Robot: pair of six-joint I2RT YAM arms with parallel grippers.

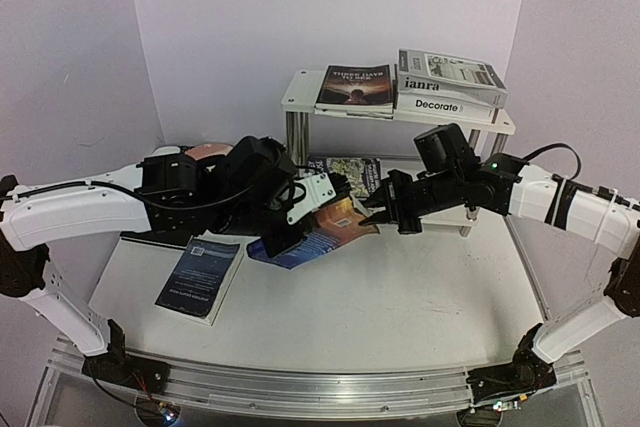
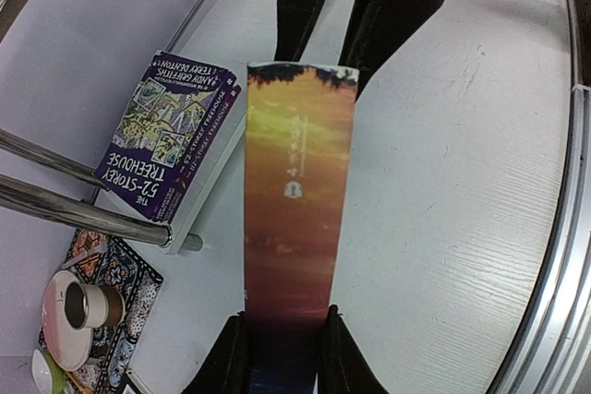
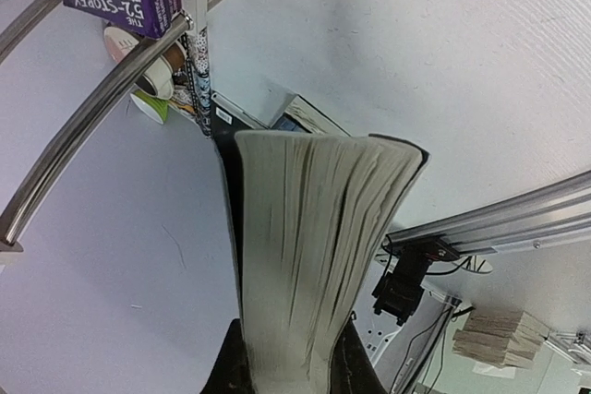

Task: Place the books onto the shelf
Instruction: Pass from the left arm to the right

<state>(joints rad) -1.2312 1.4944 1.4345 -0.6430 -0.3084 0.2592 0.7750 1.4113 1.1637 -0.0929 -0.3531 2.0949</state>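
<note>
A paperback with an orange-to-blue cover [image 1: 325, 230] hangs above the table, held from both ends. My left gripper [image 1: 285, 239] is shut on its blue end; in the left wrist view its spine [image 2: 297, 191] runs up from the left gripper [image 2: 282, 350]. My right gripper [image 1: 373, 209] is shut on the orange end, fingers pressing the page block [image 3: 314, 256] in the right gripper [image 3: 291, 371]. The shelf [image 1: 305, 99] carries a dark book [image 1: 356, 87], "janra" [image 1: 450, 73] and "Decorate" [image 1: 445, 105] on top, and a purple Treehouse paperback [image 1: 345, 167] below. A blue book [image 1: 200, 277] lies flat front left.
A patterned placemat [image 2: 111, 274] with a cup [image 2: 88, 306] on a saucer lies left of the shelf, behind my left arm. Chrome shelf legs [image 2: 74, 200] stand close to the held book. The table's metal rail [image 1: 320, 387] runs along the near edge.
</note>
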